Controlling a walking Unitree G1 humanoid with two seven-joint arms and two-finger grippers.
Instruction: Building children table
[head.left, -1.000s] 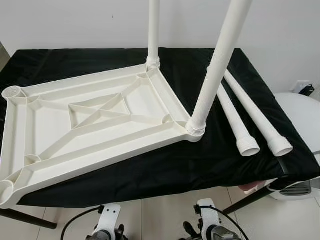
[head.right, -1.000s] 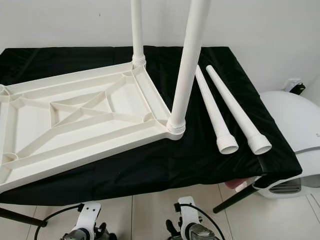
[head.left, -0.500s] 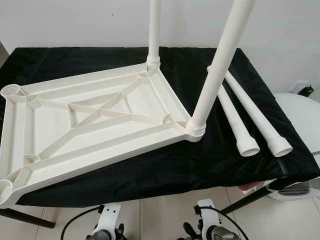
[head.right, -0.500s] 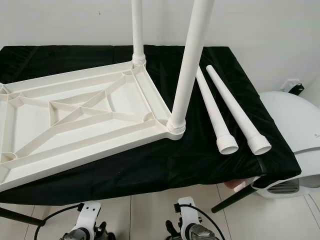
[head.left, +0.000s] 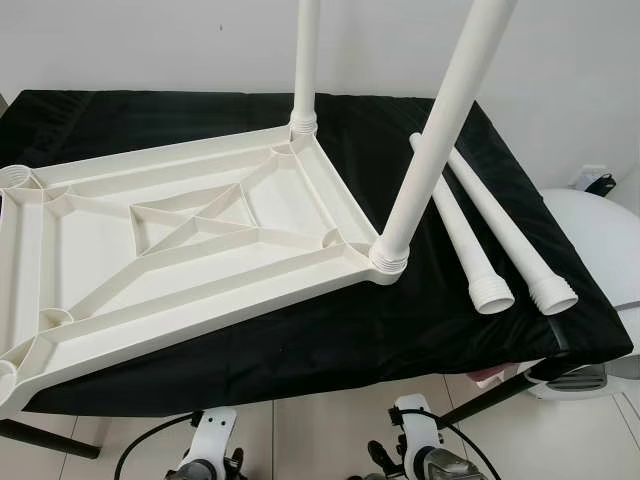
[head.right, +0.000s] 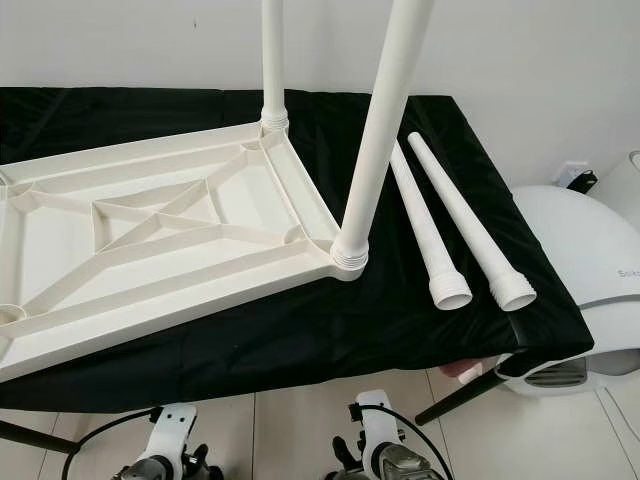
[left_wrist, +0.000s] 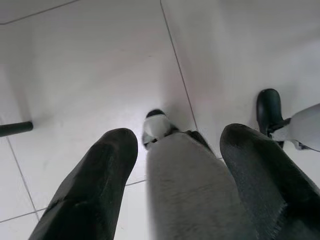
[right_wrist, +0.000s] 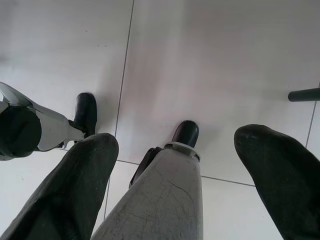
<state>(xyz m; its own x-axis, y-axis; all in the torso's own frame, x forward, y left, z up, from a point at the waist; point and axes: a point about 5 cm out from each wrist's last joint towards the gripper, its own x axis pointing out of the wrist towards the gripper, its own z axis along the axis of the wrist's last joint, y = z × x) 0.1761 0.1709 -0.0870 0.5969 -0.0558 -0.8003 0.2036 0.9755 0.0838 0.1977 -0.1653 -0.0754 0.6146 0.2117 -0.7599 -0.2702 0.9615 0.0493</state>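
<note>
A white plastic tabletop (head.left: 180, 240) lies upside down on a table draped in black cloth (head.left: 330, 340). Two white legs stand upright in its right-hand corners, one at the far corner (head.left: 304, 70) and one at the near corner (head.left: 432, 140). To their right, two loose legs (head.left: 458, 230) (head.left: 512, 240) lie side by side on the cloth with their threaded ends toward me. The left corner sockets (head.left: 16, 178) hold nothing. Both arms hang idle over the floor. The left gripper (left_wrist: 175, 185) and the right gripper (right_wrist: 175, 185) are open and hold nothing.
A rounded white appliance (head.left: 598, 235) stands on the floor just right of the table. A black table leg (head.left: 478, 402) angles out below the front right corner. A white wall is close behind the table. The floor (head.right: 290, 430) is pale tile.
The whole picture has shifted slightly, so the camera moved. The tabletop, the legs and the grippers have not moved.
</note>
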